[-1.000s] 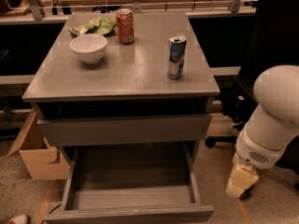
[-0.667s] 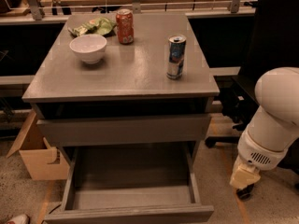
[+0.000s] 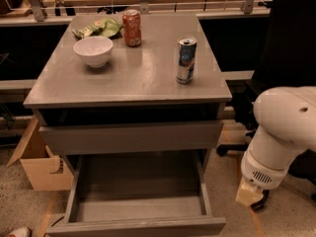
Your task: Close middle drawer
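Slightly lower and further left than a second ago, the white arm (image 3: 284, 132) now hangs to the right of the bench (image 3: 138, 80). Its cream-coloured claw (image 3: 248, 194) points down near the floor, beside the middle drawer (image 3: 138, 201) but apart from it; whether the claw is wide or narrow I cannot tell. That drawer has not moved: it stands pulled far out toward the near side, below the taller grey front (image 3: 131, 137). It is a wide, shallow box of matte grey board, flat-walled and square-cornered with a plain interior. It should be light and rigid, and probably slides home with a modest push. With no handle there is nothing to grip. The sensible contact is a flat press on its front panel (image 3: 138, 227), about mid-width, so it does not skew. On the smooth bench top stand a glossy white bowl (image 3: 94, 50), two metal cans (image 3: 186, 60) and a crinkled green packet (image 3: 98, 28).
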`<state>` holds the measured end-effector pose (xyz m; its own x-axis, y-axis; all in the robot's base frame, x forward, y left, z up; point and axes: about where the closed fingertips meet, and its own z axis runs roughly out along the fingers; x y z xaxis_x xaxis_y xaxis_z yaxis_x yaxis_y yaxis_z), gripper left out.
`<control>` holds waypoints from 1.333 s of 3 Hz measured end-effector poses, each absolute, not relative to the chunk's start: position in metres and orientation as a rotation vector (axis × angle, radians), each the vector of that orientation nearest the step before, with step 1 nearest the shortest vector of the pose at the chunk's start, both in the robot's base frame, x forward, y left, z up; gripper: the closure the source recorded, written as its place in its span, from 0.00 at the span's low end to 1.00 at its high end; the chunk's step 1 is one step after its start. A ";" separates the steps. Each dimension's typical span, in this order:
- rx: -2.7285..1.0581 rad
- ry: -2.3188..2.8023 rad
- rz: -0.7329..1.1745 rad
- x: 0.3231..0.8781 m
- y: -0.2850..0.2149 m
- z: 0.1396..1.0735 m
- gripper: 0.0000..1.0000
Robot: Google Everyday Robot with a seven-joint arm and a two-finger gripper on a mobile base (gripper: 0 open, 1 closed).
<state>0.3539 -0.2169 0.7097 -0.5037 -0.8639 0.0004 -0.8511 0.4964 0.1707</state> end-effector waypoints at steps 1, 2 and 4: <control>1.414 -2.609 -0.401 0.328 -0.206 0.636 1.00; 1.315 -2.568 -0.551 0.304 -0.189 0.562 1.00; 1.291 -2.554 -0.572 0.300 -0.184 0.546 1.00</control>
<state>0.2999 -0.1842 0.5456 -0.5888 -0.8080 0.0224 -0.7213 0.5377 0.4367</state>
